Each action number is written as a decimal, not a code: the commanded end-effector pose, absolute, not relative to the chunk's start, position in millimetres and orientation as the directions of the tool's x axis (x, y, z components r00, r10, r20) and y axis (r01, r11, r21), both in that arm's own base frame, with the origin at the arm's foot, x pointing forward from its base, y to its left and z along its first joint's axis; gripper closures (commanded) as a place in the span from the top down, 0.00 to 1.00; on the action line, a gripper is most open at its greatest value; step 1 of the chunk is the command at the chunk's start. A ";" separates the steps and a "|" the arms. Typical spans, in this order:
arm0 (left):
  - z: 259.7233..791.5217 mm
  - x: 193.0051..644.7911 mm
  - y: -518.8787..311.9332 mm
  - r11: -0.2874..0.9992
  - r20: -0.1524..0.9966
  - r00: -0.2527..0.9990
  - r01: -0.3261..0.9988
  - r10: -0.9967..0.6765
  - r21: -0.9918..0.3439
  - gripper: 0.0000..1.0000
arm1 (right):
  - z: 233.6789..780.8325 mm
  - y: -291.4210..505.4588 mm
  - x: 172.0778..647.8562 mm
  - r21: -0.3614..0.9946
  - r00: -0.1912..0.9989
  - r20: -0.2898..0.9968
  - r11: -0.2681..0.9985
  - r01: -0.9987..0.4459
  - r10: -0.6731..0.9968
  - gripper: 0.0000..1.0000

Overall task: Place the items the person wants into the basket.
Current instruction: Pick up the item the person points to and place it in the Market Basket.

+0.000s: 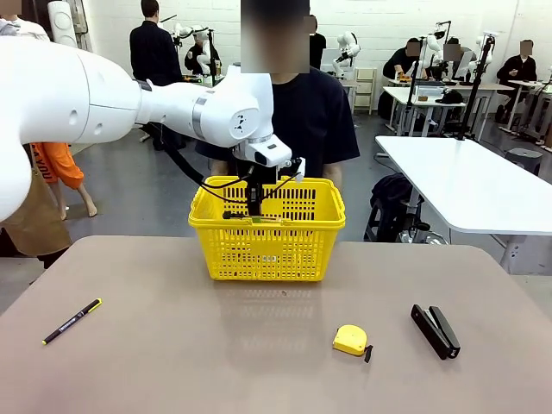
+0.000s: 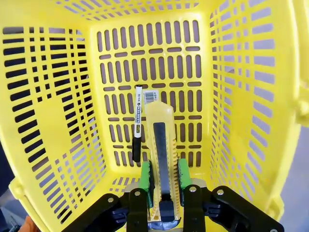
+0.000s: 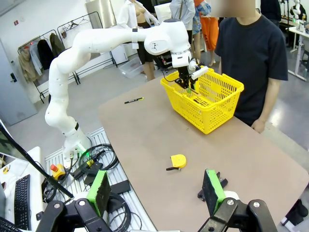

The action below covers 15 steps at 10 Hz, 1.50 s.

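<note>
My left gripper (image 2: 163, 176) hangs inside the top of the yellow basket (image 2: 58, 121), shut on the yellow-and-black utility knife (image 2: 161, 137), which lies level between the green pads. A black marker (image 2: 137, 123) with a white label lies on the basket floor beside the knife. In the front view the left gripper (image 1: 255, 210) dips just past the rim of the basket (image 1: 293, 250), in front of the person (image 1: 315, 112) in a black T-shirt. The black pen (image 1: 72, 321) with yellow accents lies on the table at the near left. My right gripper (image 3: 155, 191) stands open above the table.
A yellow tape measure (image 1: 350, 340) and a black stapler (image 1: 435, 330) lie on the near right of the table. The stapler (image 3: 218, 183) sits just beyond my right gripper's fingers. A white table (image 1: 466, 181) stands off to the right.
</note>
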<state>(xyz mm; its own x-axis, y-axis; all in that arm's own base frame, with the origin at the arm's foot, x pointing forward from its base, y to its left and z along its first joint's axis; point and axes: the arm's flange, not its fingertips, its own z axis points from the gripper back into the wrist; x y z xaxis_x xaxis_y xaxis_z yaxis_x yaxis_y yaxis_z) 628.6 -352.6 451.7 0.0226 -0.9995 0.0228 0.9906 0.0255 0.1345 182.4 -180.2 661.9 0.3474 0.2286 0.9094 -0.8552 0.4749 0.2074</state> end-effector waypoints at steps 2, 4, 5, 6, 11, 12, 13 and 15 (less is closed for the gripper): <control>451.0 635.3 -359.2 0.075 0.033 0.071 0.984 -0.997 0.163 0.26 | 663.4 -180.7 183.9 0.199 0.327 0.920 0.460 -0.865 0.217 1.00; 452.1 635.5 -357.6 0.070 0.036 0.065 0.984 -0.997 0.165 0.85 | 663.4 -180.7 183.9 0.199 0.327 0.920 0.460 -0.865 0.217 1.00; 451.5 634.1 -357.7 0.075 0.036 0.070 0.983 -0.997 0.168 1.00 | 663.4 -180.7 183.9 0.199 0.327 0.920 0.460 -0.865 0.217 1.00; 452.2 634.8 -356.7 0.076 0.037 0.070 0.983 -0.997 0.167 1.00 | 663.4 -180.7 183.9 0.199 0.327 0.920 0.460 -0.865 0.217 1.00; 453.3 633.3 -355.2 0.076 0.036 0.071 0.983 -0.997 0.169 1.00 | 663.4 -180.7 183.9 0.199 0.327 0.920 0.460 -0.865 0.217 1.00; 453.6 632.7 -355.1 0.078 0.037 0.073 0.982 -0.997 0.170 1.00 | 663.4 -180.7 183.9 0.199 0.327 0.920 0.460 -0.865 0.217 1.00; 454.3 633.2 -354.5 0.076 0.036 0.071 0.982 -0.997 0.174 1.00 | 663.4 -180.7 183.9 0.199 0.327 0.920 0.460 -0.865 0.217 1.00; 471.5 631.3 -352.4 0.156 0.046 0.150 0.972 -0.988 0.178 1.00 | 663.4 -180.7 183.9 0.199 0.327 0.920 0.460 -0.865 0.217 1.00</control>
<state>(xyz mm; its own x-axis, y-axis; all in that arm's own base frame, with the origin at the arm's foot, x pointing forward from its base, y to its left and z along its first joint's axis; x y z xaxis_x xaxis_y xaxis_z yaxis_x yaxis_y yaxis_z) 633.4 -353.3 457.3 0.0835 -0.9952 0.0507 0.9831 0.0906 0.1594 182.4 -180.2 661.9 0.3471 0.2288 0.9095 -0.8554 0.4748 0.2071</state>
